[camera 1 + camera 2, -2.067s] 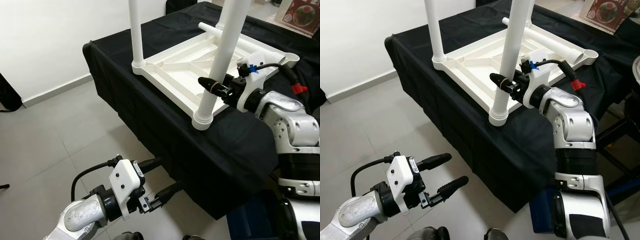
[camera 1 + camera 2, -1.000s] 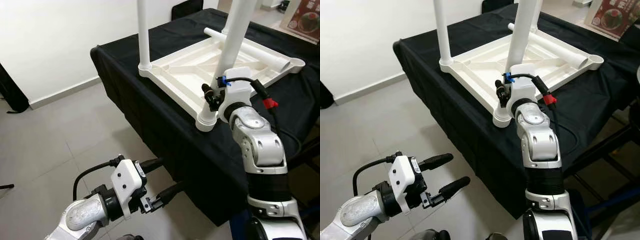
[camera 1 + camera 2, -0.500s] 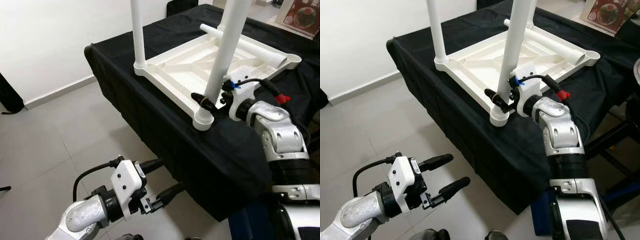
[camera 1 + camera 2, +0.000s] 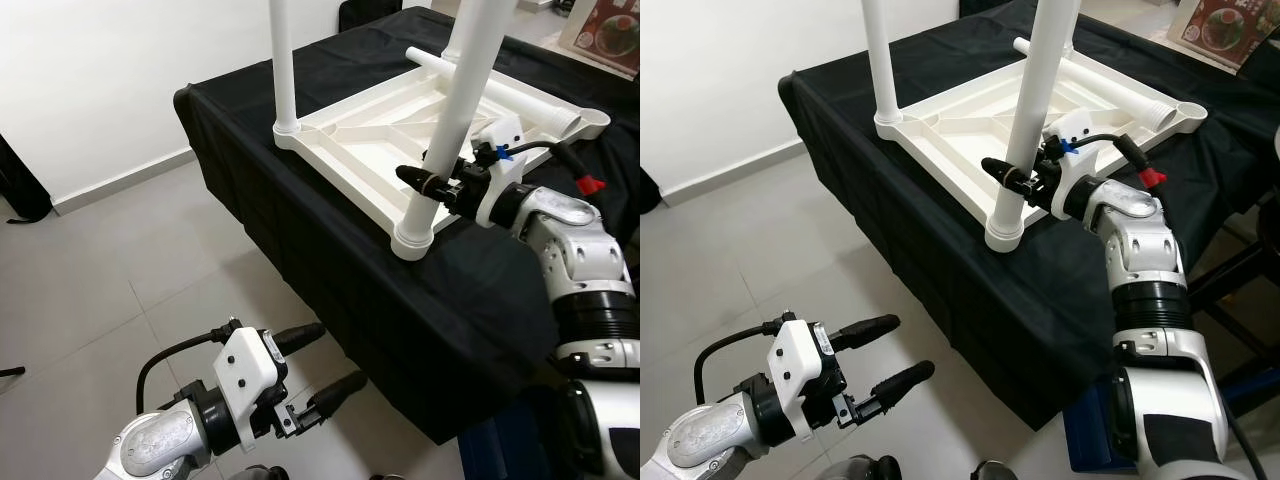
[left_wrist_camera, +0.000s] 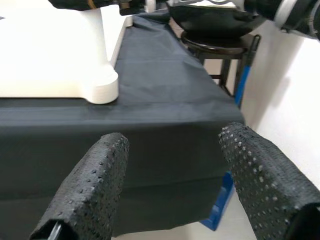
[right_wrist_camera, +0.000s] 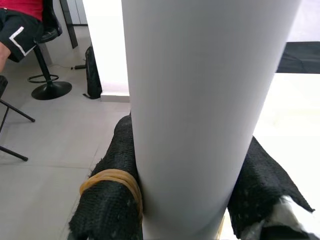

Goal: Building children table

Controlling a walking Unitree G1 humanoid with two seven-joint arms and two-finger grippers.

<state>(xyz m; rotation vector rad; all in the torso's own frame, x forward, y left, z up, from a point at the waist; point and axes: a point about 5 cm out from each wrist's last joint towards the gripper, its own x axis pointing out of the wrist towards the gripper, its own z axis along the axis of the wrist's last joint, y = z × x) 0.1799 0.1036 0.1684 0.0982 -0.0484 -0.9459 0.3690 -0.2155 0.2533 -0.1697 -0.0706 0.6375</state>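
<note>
We saw black-draped tabletop, grey tiled floor, right claw pinching white leg, left claw spread.

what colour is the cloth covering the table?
Black cloth, seen best in the left eye view, with the white upturned children's table on it.

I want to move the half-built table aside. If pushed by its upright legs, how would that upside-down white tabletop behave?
The white tabletop looks like thin ribbed plastic, so probably light and stiff. It lies on the black cloth, which would likely bunch as it slides. The right gripper clamps the near leg; pushing high might lever or tip the tabletop.
</note>
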